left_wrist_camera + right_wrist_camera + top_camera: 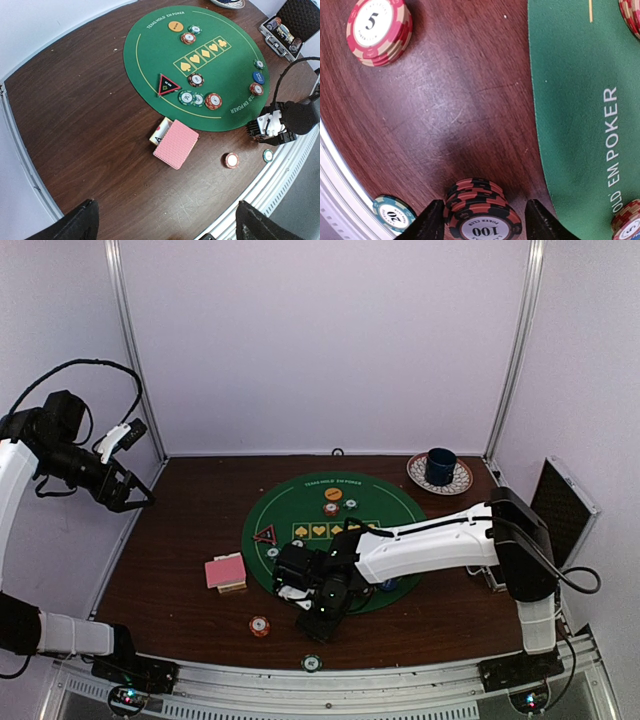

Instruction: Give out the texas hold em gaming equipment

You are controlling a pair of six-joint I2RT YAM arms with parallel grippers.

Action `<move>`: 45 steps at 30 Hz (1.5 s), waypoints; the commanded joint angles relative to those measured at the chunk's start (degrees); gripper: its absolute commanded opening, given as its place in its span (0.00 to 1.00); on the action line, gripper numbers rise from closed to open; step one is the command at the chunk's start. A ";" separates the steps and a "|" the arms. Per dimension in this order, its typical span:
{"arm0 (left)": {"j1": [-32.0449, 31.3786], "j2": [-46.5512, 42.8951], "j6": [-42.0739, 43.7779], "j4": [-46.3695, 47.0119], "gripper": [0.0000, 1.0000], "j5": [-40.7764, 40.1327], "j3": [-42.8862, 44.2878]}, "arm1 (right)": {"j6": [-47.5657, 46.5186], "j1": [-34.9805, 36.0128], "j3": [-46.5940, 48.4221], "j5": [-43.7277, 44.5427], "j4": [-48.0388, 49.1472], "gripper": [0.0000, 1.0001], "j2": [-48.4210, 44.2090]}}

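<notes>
My right gripper is low over the wood table just off the near edge of the green poker mat. Its jaws stand open around a stack of orange-red and black "100" chips; the left finger touches the stack and the right finger stands apart from it. A red "5" chip stack and a green "20" chip lie nearby. My left gripper is open and empty, high at the far left. Pink-backed cards lie left of the mat. The red-black triangle marker is on the mat.
Several chips, an orange disc and a blue disc lie on the mat. A dark blue cup on a saucer stands at the back right. The metal-edged case lies open at the right edge.
</notes>
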 commanded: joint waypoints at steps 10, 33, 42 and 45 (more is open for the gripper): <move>0.18 -0.69 -0.10 -0.40 0.98 0.89 0.30 | -0.53 0.72 0.69 0.21 -1.30 0.55 -2.00; 0.18 -1.05 0.05 -0.50 0.98 0.73 0.11 | -0.78 1.14 2.29 0.45 -2.14 0.48 -1.93; 0.18 -0.95 0.14 -0.50 0.98 0.50 0.39 | -1.08 1.07 1.98 1.13 -2.65 0.46 -1.45; 0.18 -1.09 0.12 -0.48 0.98 0.20 0.40 | -1.08 1.08 1.68 1.19 -2.52 0.46 -1.46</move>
